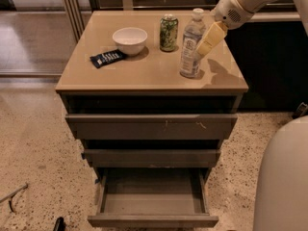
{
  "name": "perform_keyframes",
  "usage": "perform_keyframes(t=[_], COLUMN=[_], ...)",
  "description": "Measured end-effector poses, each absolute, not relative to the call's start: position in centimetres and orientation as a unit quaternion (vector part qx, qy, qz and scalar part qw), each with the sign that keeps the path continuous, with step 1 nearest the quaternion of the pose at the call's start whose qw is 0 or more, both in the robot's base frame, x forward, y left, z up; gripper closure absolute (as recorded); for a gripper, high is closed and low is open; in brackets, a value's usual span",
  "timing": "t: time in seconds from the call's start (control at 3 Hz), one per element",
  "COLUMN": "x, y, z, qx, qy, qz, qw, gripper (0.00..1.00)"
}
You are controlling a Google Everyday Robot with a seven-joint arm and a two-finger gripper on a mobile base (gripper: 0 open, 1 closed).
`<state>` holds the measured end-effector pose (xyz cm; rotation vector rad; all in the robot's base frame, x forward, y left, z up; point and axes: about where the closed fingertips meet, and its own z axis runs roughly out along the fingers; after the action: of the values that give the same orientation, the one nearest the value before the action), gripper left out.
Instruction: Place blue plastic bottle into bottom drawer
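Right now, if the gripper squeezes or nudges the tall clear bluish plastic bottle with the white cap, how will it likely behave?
The tall clear bluish plastic bottle stands upright on a narrow base, so a high nudge would probably tip it. Its clear plastic walls may flex when squeezed. The gripper sits close beside its upper half.

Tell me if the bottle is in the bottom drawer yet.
No, the bottle stands on the cabinet top, with the hand close beside it.

The one camera looks down from high before the bench (144, 73), at middle distance; the pincer (201, 52) stands upper right, the bottom drawer (154, 220) well below it.
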<state>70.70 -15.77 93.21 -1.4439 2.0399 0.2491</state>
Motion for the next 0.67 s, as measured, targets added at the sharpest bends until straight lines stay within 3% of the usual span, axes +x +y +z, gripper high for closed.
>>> perform_keyframes(t=[0.67], x=[71.86], y=[-14.18], z=[92.53], qx=[-0.542], qy=[0.766], qz=[0.113], qw=[0.326], gripper=[0.0])
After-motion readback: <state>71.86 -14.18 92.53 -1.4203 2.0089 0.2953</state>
